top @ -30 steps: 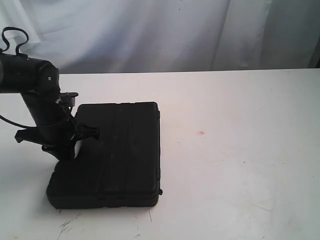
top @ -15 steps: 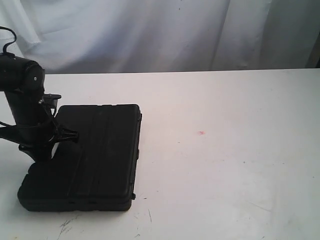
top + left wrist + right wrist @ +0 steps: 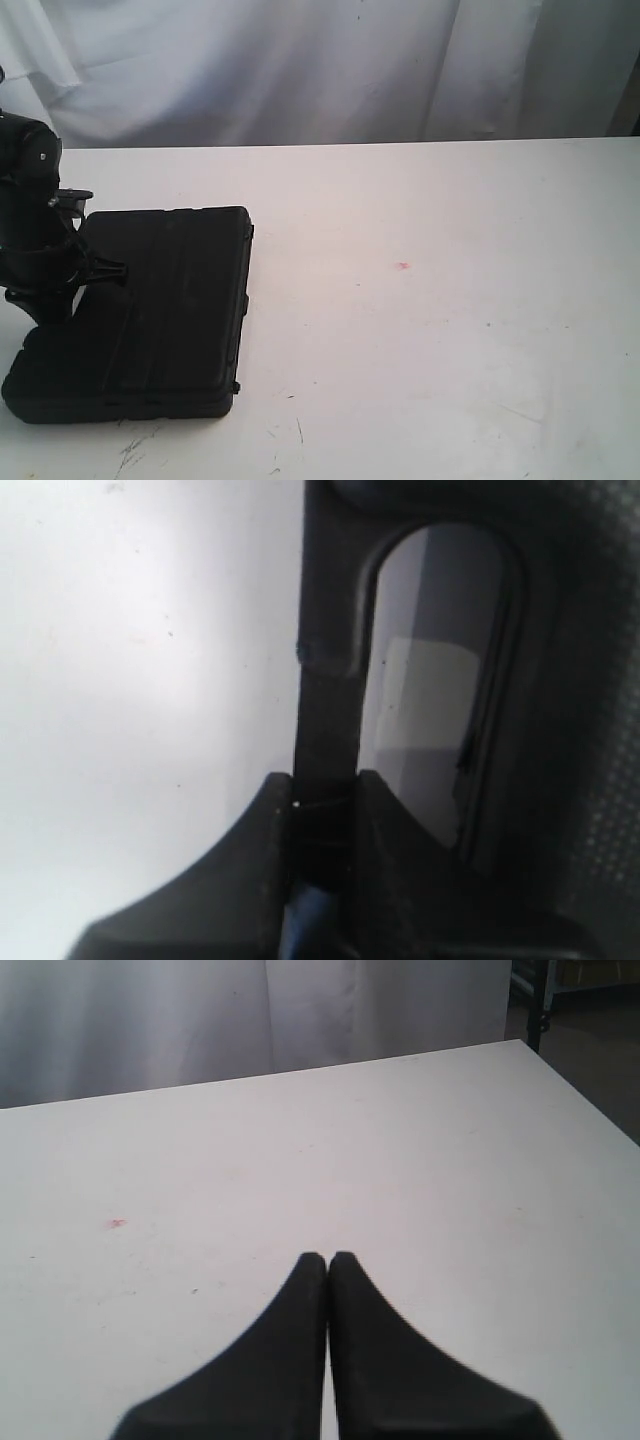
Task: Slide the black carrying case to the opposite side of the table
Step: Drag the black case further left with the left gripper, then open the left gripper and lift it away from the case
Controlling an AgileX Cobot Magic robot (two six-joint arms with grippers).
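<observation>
**While its handle is clamped by the left gripper, the case lies at the table's left side**

Where the exterior view takes in the scene, the white table (image 3: 450, 330) fills most of the frame. Its far edge meets a pale curtain (image 3: 300, 70), and faint dark scuffs mark the surface along the near edge. The black carrying case (image 3: 150, 310) lies flat on the left part of the tabletop, close to the near edge. Its long side runs from the near edge toward the far edge, and small latches show along its right side. The left arm (image 3: 25, 200) stands over the case's left edge, reaching down to it. In the left wrist view, the left gripper (image 3: 322, 795) is clamped on the narrow bar of the case's handle (image 3: 325, 680); one finger presses each side of the bar, and white table shows through the handle opening. The right gripper (image 3: 328, 1260) appears only in its own wrist view, held above bare tabletop with its two fingertips touching and nothing between them. A tiny red speck (image 3: 403, 266) lies mid-table, well apart from the case and to its right.
</observation>
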